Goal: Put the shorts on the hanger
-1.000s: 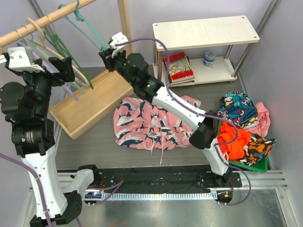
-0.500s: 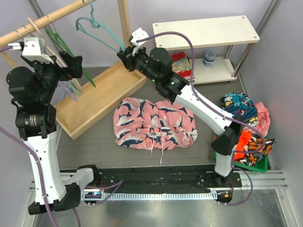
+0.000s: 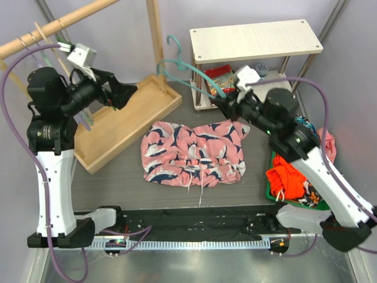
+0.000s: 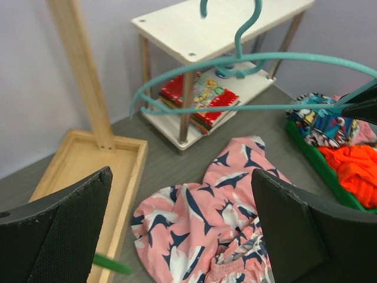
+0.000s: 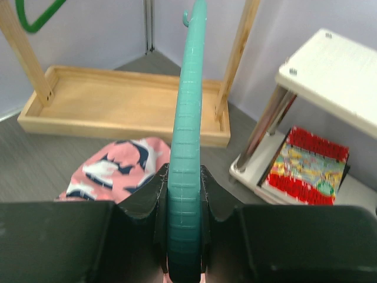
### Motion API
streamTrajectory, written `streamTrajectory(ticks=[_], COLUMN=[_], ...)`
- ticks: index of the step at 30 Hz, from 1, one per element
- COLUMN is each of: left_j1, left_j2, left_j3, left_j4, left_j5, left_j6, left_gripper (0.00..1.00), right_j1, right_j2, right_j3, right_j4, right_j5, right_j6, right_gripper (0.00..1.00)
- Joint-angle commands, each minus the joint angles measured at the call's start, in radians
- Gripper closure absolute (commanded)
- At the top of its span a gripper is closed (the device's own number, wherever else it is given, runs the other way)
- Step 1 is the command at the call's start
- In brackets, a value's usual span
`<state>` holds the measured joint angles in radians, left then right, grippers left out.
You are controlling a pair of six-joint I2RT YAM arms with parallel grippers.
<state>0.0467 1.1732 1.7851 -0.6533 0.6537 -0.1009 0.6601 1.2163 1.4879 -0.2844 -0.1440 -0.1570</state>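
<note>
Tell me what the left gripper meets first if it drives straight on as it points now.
Probably the hanger, ahead of the open jaws of the left gripper. The hanger in the right gripper sits higher in that view and looks to be in the way, though depth is uncertain.

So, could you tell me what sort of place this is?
Probably a lab test cell staged as a laundry corner: wooden clothes rail, white shelf, green bin of clothes.

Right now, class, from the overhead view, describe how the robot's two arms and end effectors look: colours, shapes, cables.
The left arm and right arm share white links between bulky black joints, each trailed by a looping purple cable. The left end effector and right end effector are black, with two broad fingers.
</note>
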Motion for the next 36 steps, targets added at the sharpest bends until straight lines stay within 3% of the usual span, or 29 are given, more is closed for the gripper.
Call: streamTrajectory(ticks=[1,2,7,9,16,22,25,26,27,30,32,35,36], left_j1=[-0.16,-0.253,-0.398,-0.418,-0.423,-0.423,-0.423,-0.424,-0.439,-0.461,-0.464,-0.47,-0.473], left_j2=[0.019,0.032,0.074,0.083,0.039,0.016,0.008,0.016,0.025,0.043,0.046,0.06,0.072], left_j3=[-0.007,-0.022,-0.073,-0.118,-0.361,-0.506,-0.52,-0.521,-0.521,-0.513,-0.512,-0.497,-0.49], left_j4=[-0.063,-0.08,-0.075,-0.065,0.047,0.038,-0.061,-0.096,-0.202,-0.334,-0.365,-0.417,-0.424], left_j5=[0.008,-0.047,-0.057,-0.008,0.182,0.241,0.314,0.346,0.35,0.328,0.32,0.291,0.279], left_j6=[0.099,0.162,0.225,0.282,0.524,0.636,0.719,0.771,0.818,0.92,0.928,0.919,0.882], left_gripper=[0.01,0.01,0.01,0.02,0.02,0.07,0.12,0.14,0.27,0.51,0.62,0.98,1.0], right_j1=[-0.013,-0.014,-0.016,-0.04,-0.106,-0.129,-0.132,-0.131,-0.132,-0.132,-0.132,-0.131,-0.131], right_j2=[-0.203,-0.237,-0.432,-0.498,-0.644,-0.683,-0.69,-0.695,-0.701,-0.707,-0.702,-0.698,-0.686], right_j3=[-0.162,-0.213,-0.351,-0.385,-0.474,-0.466,-0.463,-0.466,-0.471,-0.486,-0.492,-0.498,-0.5], right_j4=[-0.085,-0.105,-0.18,-0.209,-0.282,-0.337,-0.349,-0.348,-0.34,-0.326,-0.325,-0.318,-0.32], right_j5=[-0.02,-0.02,0.001,-0.006,-0.264,-0.425,-0.473,-0.477,-0.485,-0.482,-0.468,-0.46,-0.451], right_j6=[0.013,0.023,0.12,0.155,0.162,0.109,0.088,0.083,0.08,0.094,0.102,0.117,0.126], right_gripper=[0.99,0.99,0.99,0.99,0.99,0.99,0.99,0.99,0.99,0.99,0.99,0.99,0.95])
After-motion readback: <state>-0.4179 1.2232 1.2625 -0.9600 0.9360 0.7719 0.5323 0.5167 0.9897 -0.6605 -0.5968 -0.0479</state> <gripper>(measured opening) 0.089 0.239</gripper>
